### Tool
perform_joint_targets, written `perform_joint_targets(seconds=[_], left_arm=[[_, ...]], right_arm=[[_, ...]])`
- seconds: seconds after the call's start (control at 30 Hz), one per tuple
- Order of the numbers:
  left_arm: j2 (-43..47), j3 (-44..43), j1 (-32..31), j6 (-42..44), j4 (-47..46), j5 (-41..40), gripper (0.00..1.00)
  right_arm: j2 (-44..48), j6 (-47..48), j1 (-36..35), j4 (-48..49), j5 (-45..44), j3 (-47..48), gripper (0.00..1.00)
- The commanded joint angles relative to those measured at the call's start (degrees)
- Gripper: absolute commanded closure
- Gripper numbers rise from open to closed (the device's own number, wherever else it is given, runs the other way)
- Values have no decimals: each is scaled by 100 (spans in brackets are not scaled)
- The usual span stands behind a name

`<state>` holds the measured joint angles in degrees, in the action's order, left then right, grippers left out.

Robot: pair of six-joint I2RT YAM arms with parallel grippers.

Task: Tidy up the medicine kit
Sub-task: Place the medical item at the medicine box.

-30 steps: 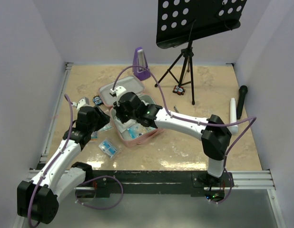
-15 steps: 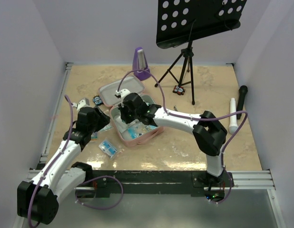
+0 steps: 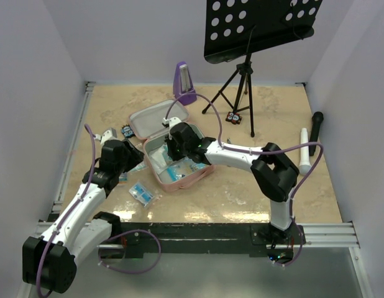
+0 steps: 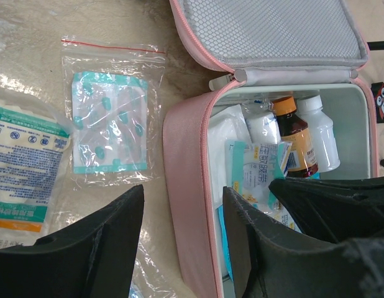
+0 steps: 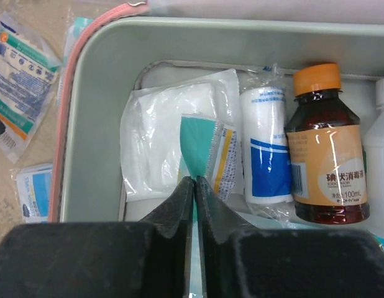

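The pink medicine kit (image 3: 193, 179) lies open at table centre, its lid (image 3: 156, 117) flipped back. Inside I see a brown bottle with an orange cap (image 5: 325, 161), a bandage roll (image 5: 266, 143), a white gauze pack (image 5: 158, 133) and a white bottle (image 4: 321, 133). My right gripper (image 5: 194, 180) is down in the case, shut on the edge of a thin teal packet (image 5: 201, 146). My left gripper (image 4: 182, 198) stands open above the table just left of the kit, both fingers outside it.
Left of the kit lie a zip bag of pills (image 4: 111, 130), a white and teal pouch (image 4: 24, 167) and a blue packet (image 3: 142, 194). Behind stand a purple metronome (image 3: 184, 82) and a music stand (image 3: 242, 81). A microphone (image 3: 316, 131) and a white tube (image 3: 304, 152) lie at the right.
My right gripper has shifted right, from the kit's left rim to over its middle, with the teal packet still pinched. The left arm has not moved.
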<state>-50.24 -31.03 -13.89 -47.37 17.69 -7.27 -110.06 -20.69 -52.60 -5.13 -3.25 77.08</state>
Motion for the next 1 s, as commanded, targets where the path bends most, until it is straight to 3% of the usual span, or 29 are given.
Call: perform_joint_targets(seconds=[0.0, 0.2, 0.43, 0.97], left_arm=[[23, 44, 35, 0, -161, 41, 42], [23, 61, 35, -9, -178, 59, 42], [5, 62, 35, -9, -214, 76, 42], [-21, 123, 35, -17, -293, 120, 43]], right_arm=[[397, -164, 4, 170, -255, -158, 86], [661, -190, 4, 144, -510, -237, 65], [732, -120, 13, -67, -677, -158, 50], [319, -58, -5, -621, -1591, 123, 48]])
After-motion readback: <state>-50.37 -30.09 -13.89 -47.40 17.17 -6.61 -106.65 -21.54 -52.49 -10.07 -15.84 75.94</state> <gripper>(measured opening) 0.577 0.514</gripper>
